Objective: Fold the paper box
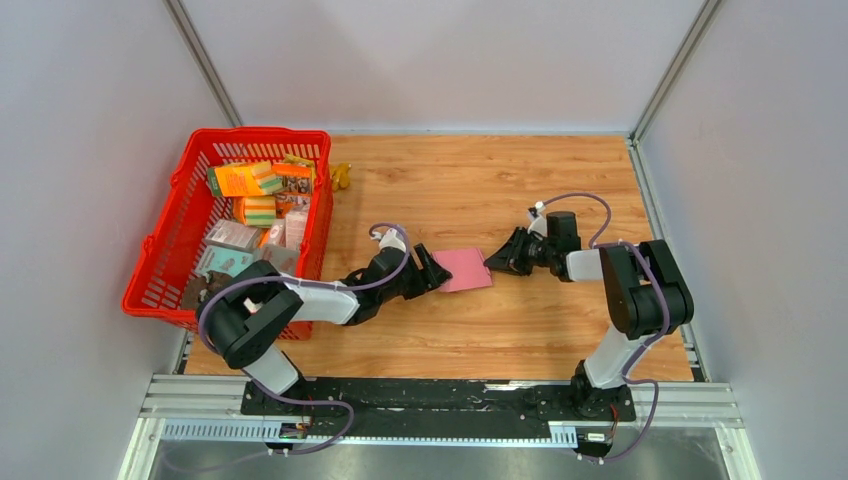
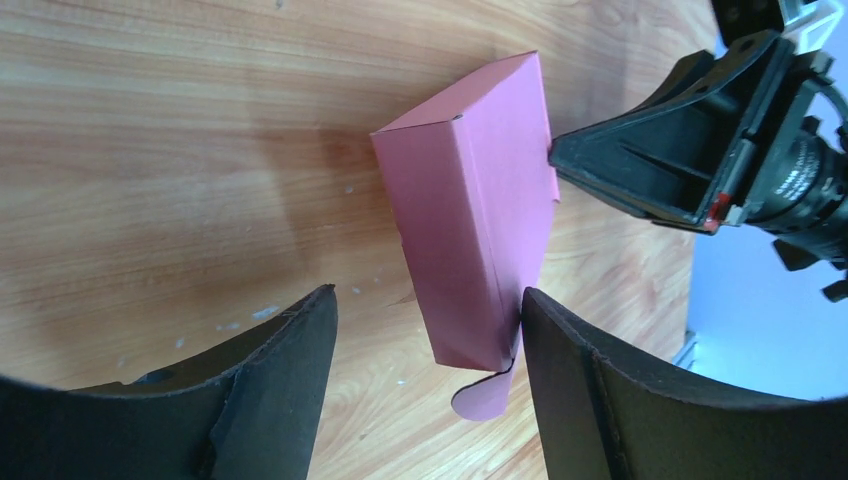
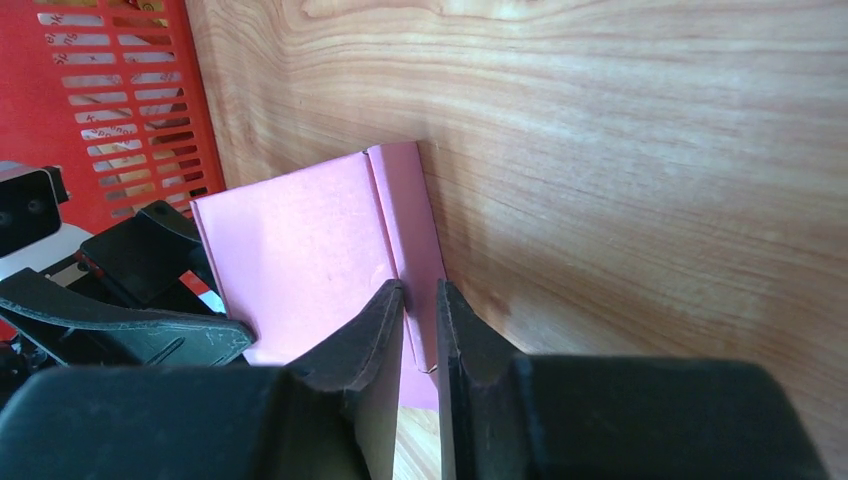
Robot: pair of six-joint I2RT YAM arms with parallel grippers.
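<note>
The right gripper has its fingers pinched tight on an edge of the plain pink thin-cardboard paper box, whose far end lies between the widely spread fingers of the left gripper, on the wooden table beneath both.

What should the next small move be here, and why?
Probably the left fingers should tuck the loose rounded tab into the box. They stand open astride its near end, the tab sticks out, and the right fingers pinch the far edge.
</note>
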